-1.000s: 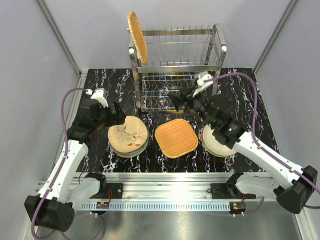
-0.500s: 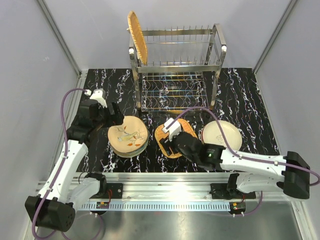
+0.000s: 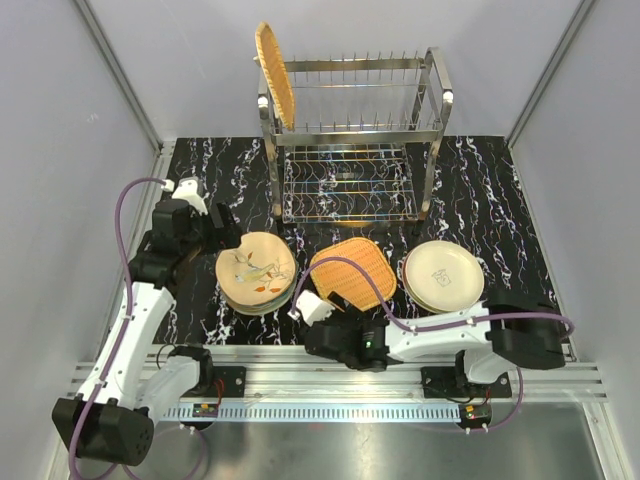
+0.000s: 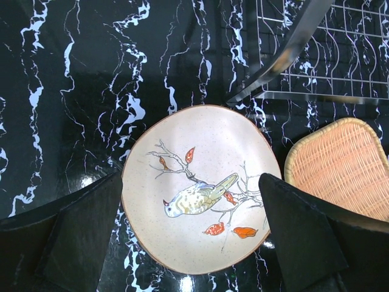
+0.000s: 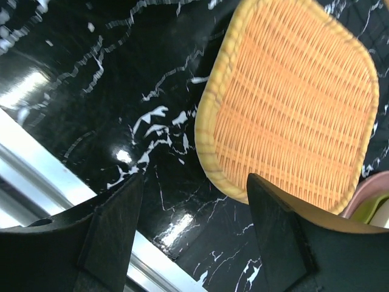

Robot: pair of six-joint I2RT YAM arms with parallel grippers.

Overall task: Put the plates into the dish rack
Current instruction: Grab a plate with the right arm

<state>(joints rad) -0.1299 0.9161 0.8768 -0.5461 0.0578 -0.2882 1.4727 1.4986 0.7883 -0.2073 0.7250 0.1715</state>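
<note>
you're at the pick-up step: one plate is racked and the rest wait on the black marbled table in front of the dish rack.

what the dish rack holds: one orange woven plate stands on edge between the tines at the left end of the top tier. i see no other plate in either tier.

in front of the rack's left corner sits the bird plate, topping a short stack. your left gripper hangs above it, jaws wide apart, both fingers high over the back-left side of the rim and neither touching. in front of the rack's middle lies the flat woven plate. in front of its right end is the cream stack, with pink and green rims showing under it in the right wrist view.

your right gripper is the farthest thing from the rack, down by the near rail. its jaws are spread and holding nothing, aimed at the near-left corner of the flat woven plate.

my read is that either arm could go next. the left needs to drop and catch the bird plate by its edge. the right needs to slide forward so one finger goes under the woven rim. either plate then has to be tipped upright and slotted beside the racked one.
</note>
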